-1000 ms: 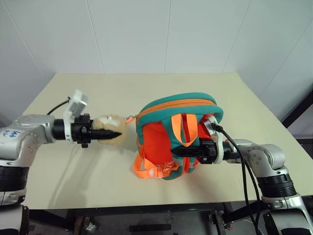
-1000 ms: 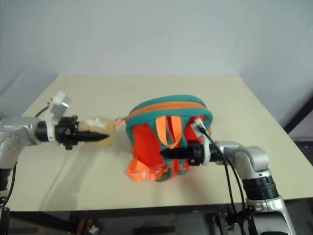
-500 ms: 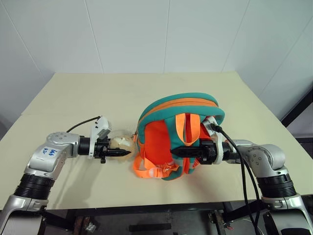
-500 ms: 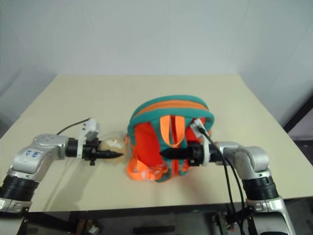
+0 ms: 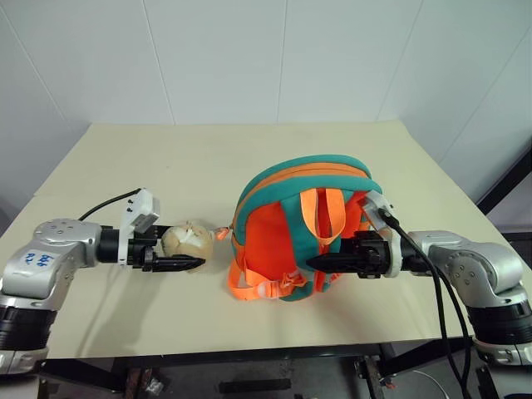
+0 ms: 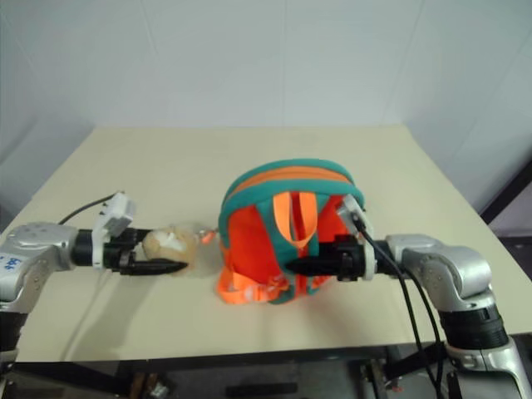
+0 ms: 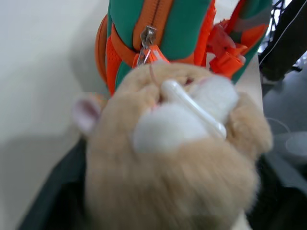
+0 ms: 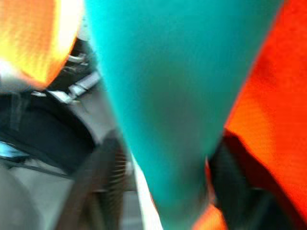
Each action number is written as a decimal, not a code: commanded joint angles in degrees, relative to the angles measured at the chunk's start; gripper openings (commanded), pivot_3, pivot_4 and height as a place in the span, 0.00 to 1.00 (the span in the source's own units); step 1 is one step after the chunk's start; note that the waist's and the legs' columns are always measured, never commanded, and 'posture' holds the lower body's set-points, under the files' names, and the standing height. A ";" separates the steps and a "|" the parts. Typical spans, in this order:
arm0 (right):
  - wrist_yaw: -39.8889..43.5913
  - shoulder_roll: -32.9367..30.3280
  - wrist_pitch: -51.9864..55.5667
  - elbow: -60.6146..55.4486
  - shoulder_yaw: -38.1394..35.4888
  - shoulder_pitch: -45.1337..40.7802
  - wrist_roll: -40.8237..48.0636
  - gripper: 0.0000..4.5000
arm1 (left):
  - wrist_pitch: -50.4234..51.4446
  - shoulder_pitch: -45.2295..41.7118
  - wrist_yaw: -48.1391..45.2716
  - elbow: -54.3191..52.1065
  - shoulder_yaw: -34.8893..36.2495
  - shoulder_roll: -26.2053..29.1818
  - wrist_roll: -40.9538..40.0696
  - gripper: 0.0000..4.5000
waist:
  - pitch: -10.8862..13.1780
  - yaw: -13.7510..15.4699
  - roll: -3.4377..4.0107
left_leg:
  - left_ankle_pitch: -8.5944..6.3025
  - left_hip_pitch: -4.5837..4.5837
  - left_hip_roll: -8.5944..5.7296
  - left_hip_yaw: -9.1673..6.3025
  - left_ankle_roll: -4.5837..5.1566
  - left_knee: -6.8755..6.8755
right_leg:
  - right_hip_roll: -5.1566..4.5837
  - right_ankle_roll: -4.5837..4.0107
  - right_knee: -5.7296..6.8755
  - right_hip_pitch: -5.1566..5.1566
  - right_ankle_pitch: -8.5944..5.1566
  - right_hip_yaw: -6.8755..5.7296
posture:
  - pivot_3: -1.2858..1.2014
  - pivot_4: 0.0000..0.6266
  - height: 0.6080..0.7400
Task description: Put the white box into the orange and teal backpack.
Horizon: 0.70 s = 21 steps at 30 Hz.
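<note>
The orange and teal backpack (image 5: 303, 187) stands upright in the middle of the table, its zip closed along the top. The white box is out of view. A tan plush toy (image 5: 189, 239) hangs from the backpack's zip pull (image 7: 147, 37) and rests on the table just left of it. My left gripper (image 5: 196, 253) is open, and the plush toy (image 7: 182, 158) sits between its spread fingers. My right gripper (image 5: 312, 261) points left at the backpack's lower front. It is open, with a teal strap (image 8: 177, 96) between its fingers.
The beige table (image 5: 166, 158) stretches wide behind and to both sides of the backpack. Loose orange webbing (image 5: 258, 287) lies at the backpack's foot near the front edge. White walls close the back, and black cables trail from both wrists.
My left gripper came down from above the table with the plush toy and its jaws have spread. My right gripper drew slightly right and opened off the strap.
</note>
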 commanded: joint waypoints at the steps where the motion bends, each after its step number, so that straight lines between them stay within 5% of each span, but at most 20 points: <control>1: 1.11 -3.58 -7.63 -3.42 -2.17 2.22 -3.91 0.85 | -3.60 2.24 -0.13 -0.97 4.68 2.00 0.23 1.00 | 0.00 0.11 0.00 | 0.00 0.00 0.00 0.02 0.00 0.00 | 0.00 0.00 0.00 -0.01 0.00 0.01 | 0.52 0.24 1.00; 3: 3.02 -5.45 -10.75 -4.43 -2.19 3.85 -5.08 0.99 | -7.47 3.33 0.54 0.18 5.78 1.99 1.94 1.00 | 0.00 0.14 0.00 | -0.01 0.00 0.00 0.04 0.01 0.02 | 0.00 0.00 -0.02 -0.02 0.00 0.03 | 0.52 0.24 1.00; 11: 0.49 -10.02 -28.72 1.13 -11.06 13.06 -15.20 0.99 | -26.31 7.73 1.93 8.28 12.35 -1.50 4.25 1.00 | -0.02 0.29 -0.04 | -0.06 0.02 0.00 0.16 0.05 0.06 | -0.02 0.00 -0.08 -0.01 0.00 0.12 | 0.52 0.24 1.00; 21: 5.51 -15.79 -32.77 1.14 -24.45 22.79 -11.25 0.99 | -22.87 13.07 -4.30 5.84 15.77 -3.08 -4.48 1.00 | -0.06 -0.61 -0.09 | -0.13 0.25 0.05 0.44 0.11 0.10 | -0.01 0.06 -0.02 0.07 0.04 0.31 | 0.52 0.24 1.00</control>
